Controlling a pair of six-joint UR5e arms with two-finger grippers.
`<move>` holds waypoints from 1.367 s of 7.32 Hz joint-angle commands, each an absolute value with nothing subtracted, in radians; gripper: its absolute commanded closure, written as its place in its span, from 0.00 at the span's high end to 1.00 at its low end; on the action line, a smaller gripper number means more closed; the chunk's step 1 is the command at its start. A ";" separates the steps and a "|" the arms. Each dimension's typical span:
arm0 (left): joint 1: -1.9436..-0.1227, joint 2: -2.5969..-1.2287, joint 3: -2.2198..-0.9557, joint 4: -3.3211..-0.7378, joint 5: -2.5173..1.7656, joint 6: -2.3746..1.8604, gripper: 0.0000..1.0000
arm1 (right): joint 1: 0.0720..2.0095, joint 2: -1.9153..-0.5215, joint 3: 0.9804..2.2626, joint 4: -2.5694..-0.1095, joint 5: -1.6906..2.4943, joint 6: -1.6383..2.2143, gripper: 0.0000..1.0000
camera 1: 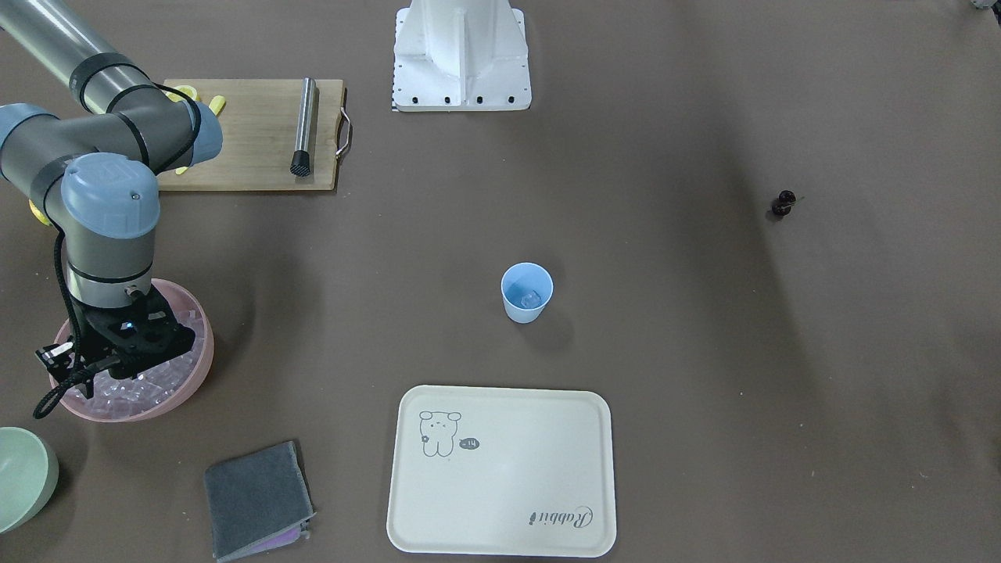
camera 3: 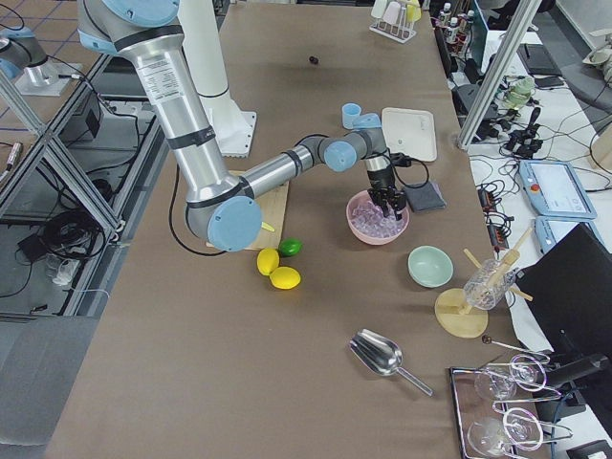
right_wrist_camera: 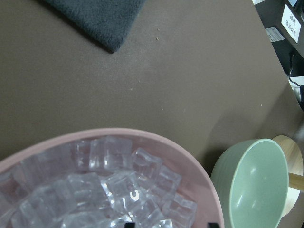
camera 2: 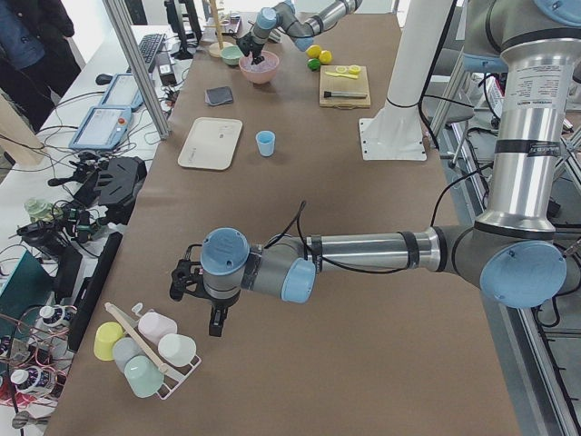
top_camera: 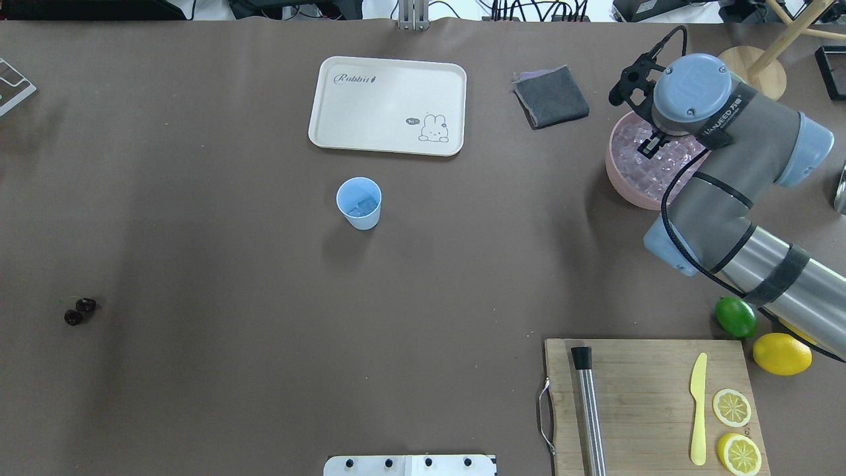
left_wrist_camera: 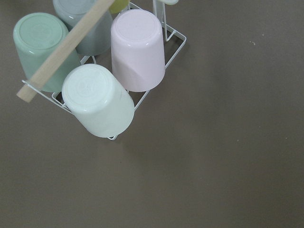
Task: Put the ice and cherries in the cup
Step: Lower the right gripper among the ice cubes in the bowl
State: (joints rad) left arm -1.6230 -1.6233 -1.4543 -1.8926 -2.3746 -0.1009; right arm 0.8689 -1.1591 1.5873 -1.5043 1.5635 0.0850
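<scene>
**Front-facing view:** The right arm enters from the upper left corner, folds at the elbow and drops its wrist down at a slant. The right gripper (camera 1: 129, 348) points at the table over the pink bowl (camera 1: 199, 367). The ice (camera 1: 148, 391) lies heaped directly beneath the jaws. The cup (camera 1: 526, 292) stands upright, mouth up, well away from the jaws toward the table's middle, with a cube in its bottom. The cherries (camera 1: 783, 202) lie far beyond the cup from the jaws, with the stem pointing toward this view's right.

**Overhead:** The wrist is tilted and the fingers are just above the cubes. The pair of cherries lies at the opposite end of the table from the jaws, its long axis running diagonally.

**Exterior left:** The left arm stretches level along the table with its wrist turned down. The left gripper (camera 2: 216, 320) hangs well above the surface beside a wire rack (camera 2: 168, 386) of upturned cups. Its jaws are wide apart.

**Exterior right:** The right forearm reaches out level, and the gripper's tips are just above the pink bowl.

**Left wrist:** The rack of upturned cups lies ahead of the jaws. No fingers show.

**Right wrist:** Two dark fingertips (right_wrist_camera: 129, 224) show at the lower edge, set wide apart. Loose cubes lie between them and nothing is clamped. A green bowl (right_wrist_camera: 251, 185) sits just outside the pink rim, and a grey cloth (right_wrist_camera: 95, 19) lies farther ahead.
</scene>
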 commanded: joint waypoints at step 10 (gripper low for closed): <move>-1.624 -1.580 -1.457 -1.953 -2.375 -0.103 0.98 | 0.896 -1.186 1.585 -1.493 1.718 0.087 0.53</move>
State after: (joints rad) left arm -1.6232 -1.5815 -1.4547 -1.9524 -2.3746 -0.1036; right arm 0.8982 -1.1843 1.5869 -1.4926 1.7191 0.0889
